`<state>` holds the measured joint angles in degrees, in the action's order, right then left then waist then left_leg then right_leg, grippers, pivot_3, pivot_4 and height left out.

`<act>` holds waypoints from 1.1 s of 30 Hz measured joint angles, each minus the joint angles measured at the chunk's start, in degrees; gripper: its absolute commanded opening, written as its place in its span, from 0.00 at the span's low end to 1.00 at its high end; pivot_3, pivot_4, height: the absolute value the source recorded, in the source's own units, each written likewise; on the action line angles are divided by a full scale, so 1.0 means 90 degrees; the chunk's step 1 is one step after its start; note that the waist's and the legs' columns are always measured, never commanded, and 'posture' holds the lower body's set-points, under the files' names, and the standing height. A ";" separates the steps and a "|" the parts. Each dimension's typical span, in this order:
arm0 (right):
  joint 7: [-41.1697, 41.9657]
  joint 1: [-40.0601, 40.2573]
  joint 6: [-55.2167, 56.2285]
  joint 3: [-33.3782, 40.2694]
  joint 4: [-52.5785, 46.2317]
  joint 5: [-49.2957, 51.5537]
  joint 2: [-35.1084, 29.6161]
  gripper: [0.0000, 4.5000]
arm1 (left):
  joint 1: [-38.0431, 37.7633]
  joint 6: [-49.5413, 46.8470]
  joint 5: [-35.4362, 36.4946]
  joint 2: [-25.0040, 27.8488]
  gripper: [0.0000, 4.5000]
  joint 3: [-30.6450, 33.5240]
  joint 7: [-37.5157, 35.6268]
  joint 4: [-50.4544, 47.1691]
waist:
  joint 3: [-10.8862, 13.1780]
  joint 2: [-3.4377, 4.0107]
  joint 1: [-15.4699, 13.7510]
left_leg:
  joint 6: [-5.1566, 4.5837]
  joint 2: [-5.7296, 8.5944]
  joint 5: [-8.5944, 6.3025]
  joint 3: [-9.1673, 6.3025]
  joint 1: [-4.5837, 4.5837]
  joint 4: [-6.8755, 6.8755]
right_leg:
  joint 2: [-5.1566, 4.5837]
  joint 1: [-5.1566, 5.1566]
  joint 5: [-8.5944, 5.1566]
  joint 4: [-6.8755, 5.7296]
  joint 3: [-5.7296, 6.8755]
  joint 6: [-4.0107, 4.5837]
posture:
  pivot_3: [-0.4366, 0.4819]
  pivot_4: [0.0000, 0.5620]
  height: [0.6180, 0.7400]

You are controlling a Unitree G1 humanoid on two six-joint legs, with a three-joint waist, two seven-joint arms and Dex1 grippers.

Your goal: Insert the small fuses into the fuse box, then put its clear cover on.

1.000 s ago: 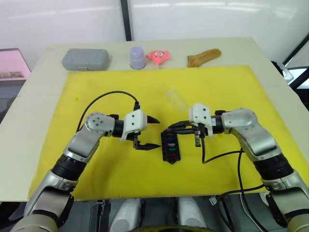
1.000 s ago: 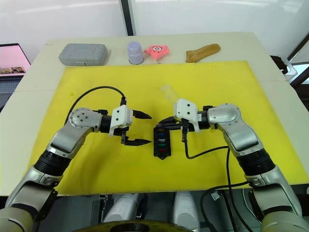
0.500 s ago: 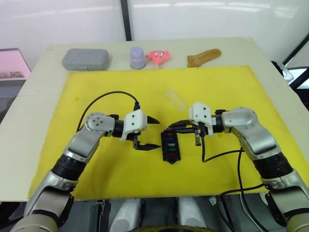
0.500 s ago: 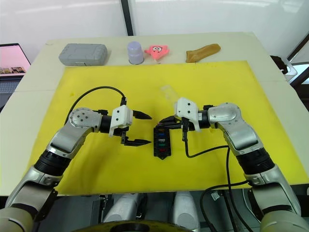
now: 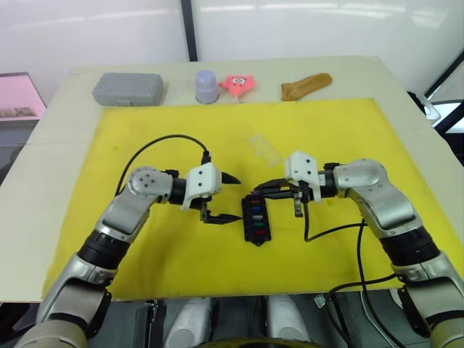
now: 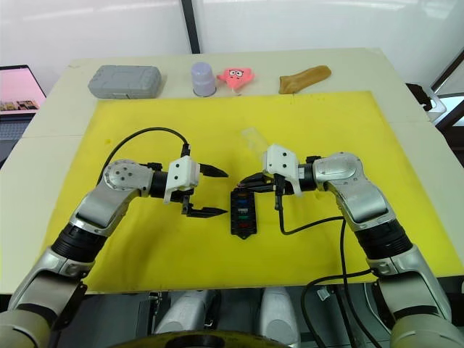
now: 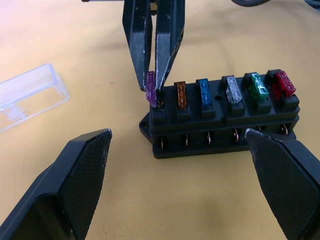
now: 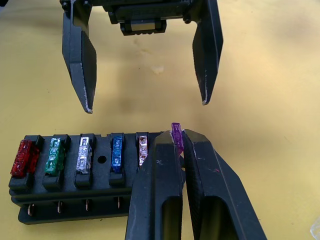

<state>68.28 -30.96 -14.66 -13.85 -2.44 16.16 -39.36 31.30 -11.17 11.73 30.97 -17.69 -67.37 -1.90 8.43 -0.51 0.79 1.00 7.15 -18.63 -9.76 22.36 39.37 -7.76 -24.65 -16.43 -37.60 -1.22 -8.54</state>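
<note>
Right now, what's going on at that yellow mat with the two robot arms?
The right gripper is pinching a purple fuse at the last open slot at one end of the black fuse box. Five fuses already sit in the box: tan, blue, white, green and red. The left gripper hangs open just beside the box, holding nothing. The clear cover lies on the yellow mat a little way off, not yet fitted.

Open yellow mat (image 5: 145, 130) lies around the fuse box (image 5: 256, 220).
</note>
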 measured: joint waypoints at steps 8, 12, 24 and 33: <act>-0.0039 0.0018 0.0101 0.0000 0.0051 -0.0095 0.0071 0.00 | 0.0006 -0.0185 0.0000 0.0063 1.00 -0.0003 -0.0119 -0.0011 | 0.0000 0.0000 0.0001 | 0.0000 0.0000 0.0000 0.0000 0.0000 0.0000 | 0.0000 -0.0001 0.0000 -0.0002 0.0000 0.0000 | 0.48 0.27 1.00; -0.0056 0.0058 0.0078 0.0004 0.0042 -0.0083 0.0105 0.00 | 0.0004 -0.0174 -0.0010 0.0063 1.00 -0.0003 -0.0119 -0.0011 | 0.0000 0.0000 0.0003 | 0.0000 0.0000 0.0000 0.0000 0.0000 0.0000 | 0.0000 -0.0001 0.0000 -0.0002 0.0000 0.0000 | 0.48 0.27 1.00; -0.0077 0.0134 0.0092 0.0054 0.0030 -0.0077 0.0120 0.00 | 0.0002 -0.0134 -0.0123 0.0036 1.00 -0.0003 -0.0119 -0.0004 | 0.0000 0.0000 0.0002 | 0.0000 0.0000 0.0000 0.0000 0.0000 0.0001 | 0.0000 -0.0001 0.0000 -0.0002 0.0000 0.0000 | 0.48 0.27 1.00; -0.0092 0.0332 0.0154 0.0113 0.0021 -0.0105 0.0107 0.00 | 0.0003 -0.0147 -0.0132 0.0015 1.00 -0.0003 -0.0133 0.0008 | -0.0001 0.0000 0.0005 | 0.0000 0.0000 0.0000 0.0001 0.0000 0.0001 | 0.0000 -0.0001 0.0000 -0.0003 0.0000 0.0000 | 0.48 0.27 1.00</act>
<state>67.45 -27.97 -13.27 -12.83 -2.25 15.21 -38.40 31.33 -12.49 10.54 31.10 -17.71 -68.57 -1.82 8.42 -0.51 0.84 1.00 7.15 -18.63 -9.75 22.36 39.38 -7.76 -24.66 -16.43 -37.63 -1.22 -8.54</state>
